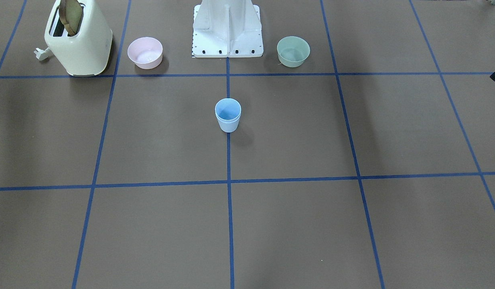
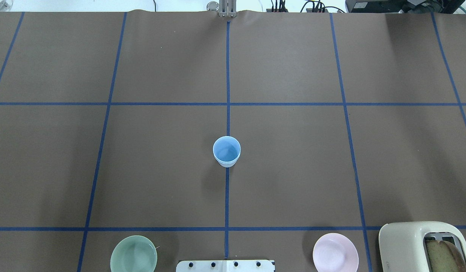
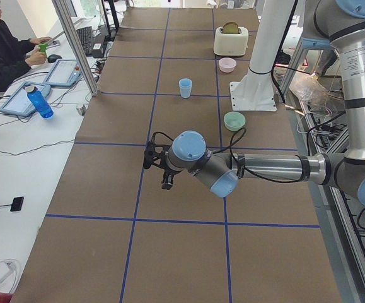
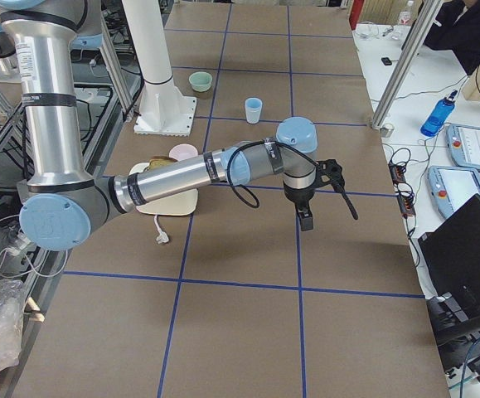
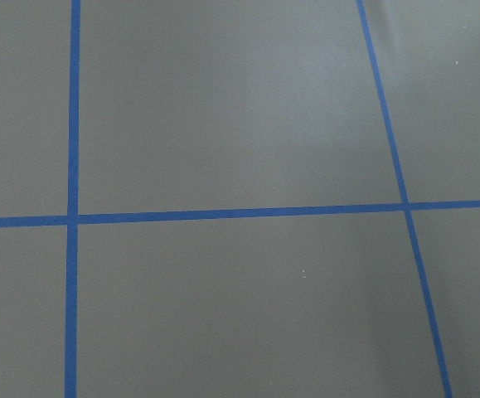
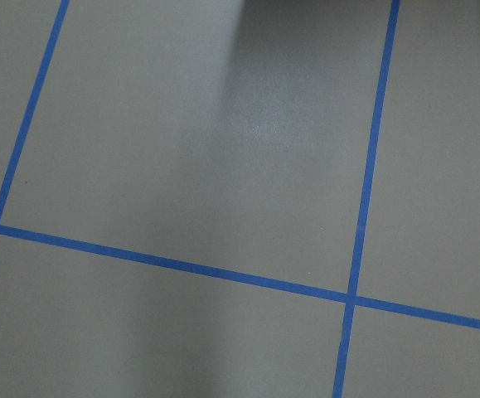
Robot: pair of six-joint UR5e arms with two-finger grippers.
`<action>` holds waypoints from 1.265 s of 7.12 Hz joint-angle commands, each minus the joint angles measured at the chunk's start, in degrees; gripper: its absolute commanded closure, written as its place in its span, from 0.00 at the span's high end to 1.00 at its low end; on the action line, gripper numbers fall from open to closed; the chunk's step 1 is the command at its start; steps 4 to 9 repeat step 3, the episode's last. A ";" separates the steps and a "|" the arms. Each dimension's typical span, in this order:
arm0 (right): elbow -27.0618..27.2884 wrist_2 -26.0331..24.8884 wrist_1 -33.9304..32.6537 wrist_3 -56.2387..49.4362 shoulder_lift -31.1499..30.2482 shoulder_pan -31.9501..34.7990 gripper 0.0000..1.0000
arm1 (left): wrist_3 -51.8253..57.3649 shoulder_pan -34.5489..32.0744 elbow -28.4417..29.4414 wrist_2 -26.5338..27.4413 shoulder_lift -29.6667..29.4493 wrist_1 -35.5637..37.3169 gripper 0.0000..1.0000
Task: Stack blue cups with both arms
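The blue cups (image 1: 228, 116) stand upright on the table's centre tape line, and a double rim shows as if one is nested in the other. They also show in the overhead view (image 2: 226, 151) and small in both side views (image 3: 185, 88) (image 4: 254, 109). My left gripper (image 3: 166, 182) hangs over the table's left end, far from the cups. My right gripper (image 4: 306, 219) hangs over the right end. Both are open. Both wrist views show only brown table cover and blue tape.
A pink bowl (image 2: 335, 252) and a cream toaster (image 2: 429, 245) with bread stand near the robot's right. A mint-green bowl (image 2: 133, 254) stands near its left. The white pedestal base (image 1: 227, 28) is between them. An operator (image 3: 5, 50) sits beyond the far edge.
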 commanded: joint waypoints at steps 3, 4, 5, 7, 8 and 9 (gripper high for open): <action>-0.26 -0.04 -0.01 -0.33 -0.29 0.01 1.00 | 0.00 -0.34 0.29 -0.06 -0.94 0.34 0.98; -0.26 -0.04 -0.01 -0.33 -0.29 0.01 1.00 | 0.00 -0.34 0.29 -0.06 -0.94 0.34 0.98; -0.26 -0.04 -0.01 -0.33 -0.29 0.01 1.00 | 0.00 -0.34 0.29 -0.06 -0.94 0.34 0.98; -0.26 -0.04 -0.01 -0.33 -0.29 0.01 1.00 | 0.00 -0.34 0.29 -0.06 -0.94 0.34 0.98; -0.26 -0.04 -0.01 -0.33 -0.29 0.01 1.00 | 0.00 -0.34 0.29 -0.06 -0.94 0.34 0.98; -0.26 -0.04 -0.01 -0.33 -0.29 0.01 1.00 | 0.00 -0.34 0.29 -0.06 -0.94 0.34 0.98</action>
